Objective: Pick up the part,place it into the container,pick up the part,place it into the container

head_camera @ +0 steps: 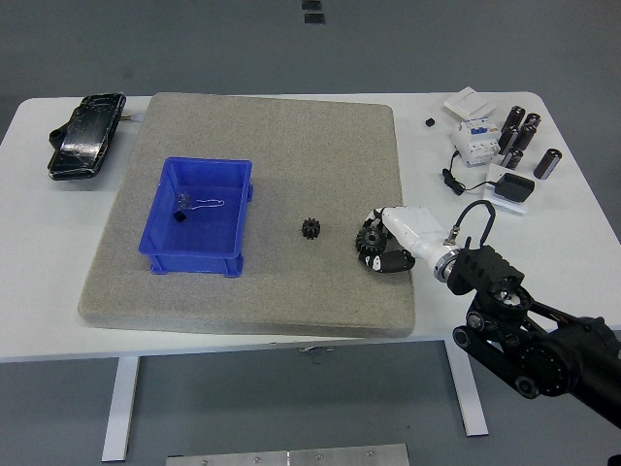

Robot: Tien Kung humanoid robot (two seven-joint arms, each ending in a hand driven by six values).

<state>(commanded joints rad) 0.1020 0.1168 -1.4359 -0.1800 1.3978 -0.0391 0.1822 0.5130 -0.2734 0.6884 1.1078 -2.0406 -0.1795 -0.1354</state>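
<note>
A: What is the right hand [388, 247] doing?

B: Its white fingers [383, 262] are curled down around a black gear [368, 240] near the right edge of the grey mat [291, 136]. They seem closed on it, but the gear is seen from above between the fingertips, so I cannot say if it is lifted or lies on the mat.

A: And how is the arm?

B: The black right arm [529, 340] comes in from the lower right corner. The wrist is over the white table [29, 320], at the mat's edge, and the hand points to the left, palm down.

A: Where is the other part?

B: A smaller black gear [311, 229] lies free on the mat, just left of the hand, between it and the blue container [155, 243]. They do not touch.

A: Is something in the container?

B: Yes, a small black piece with a thin wire [194, 205] lies in its far left part. The container stands on the left half of the mat.

A: And around the mat?

B: A black pouch [85, 134] lies on the table's far left. Black cylinders [519, 136], a white electric unit [473, 138] and a black adapter [514, 184] are at the far right.
</note>
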